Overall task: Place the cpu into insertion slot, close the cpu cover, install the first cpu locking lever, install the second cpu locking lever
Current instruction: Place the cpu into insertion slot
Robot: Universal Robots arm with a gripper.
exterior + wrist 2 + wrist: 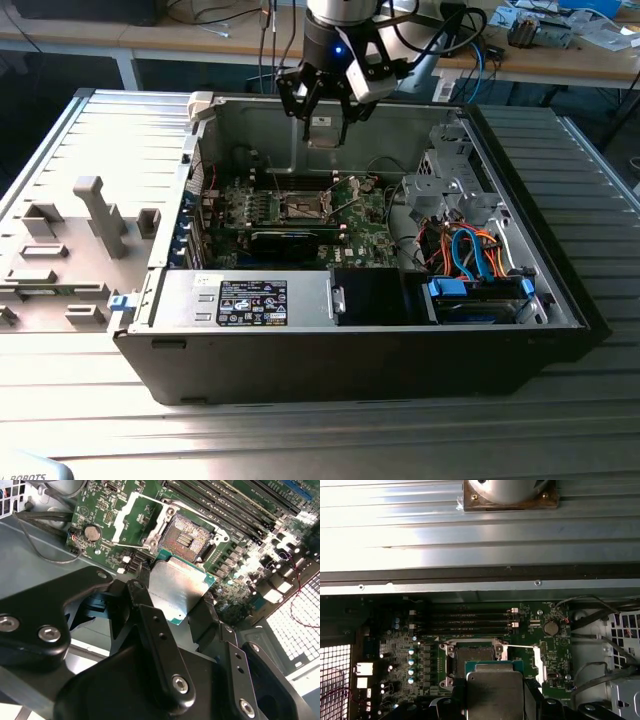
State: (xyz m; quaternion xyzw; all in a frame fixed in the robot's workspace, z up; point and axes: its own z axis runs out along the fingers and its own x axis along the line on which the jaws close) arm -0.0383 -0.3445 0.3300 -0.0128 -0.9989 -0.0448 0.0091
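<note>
Silver-grey cpu point(177, 592) clamped in the gripper point(172, 607) in both wrist views, apart from the bare insertion slot point(187, 537), cpu cover point(120, 522) flipped up. In the exterior view we see the gripper above the case point(350, 360), chip possibly that pale patch.

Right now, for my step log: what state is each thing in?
cpu: held in the gripper, above the board, not seated.
slot: empty, contacts bare.
cover: swung open, off the slot.
gripper: shut on the cpu.
case: side open.
</note>
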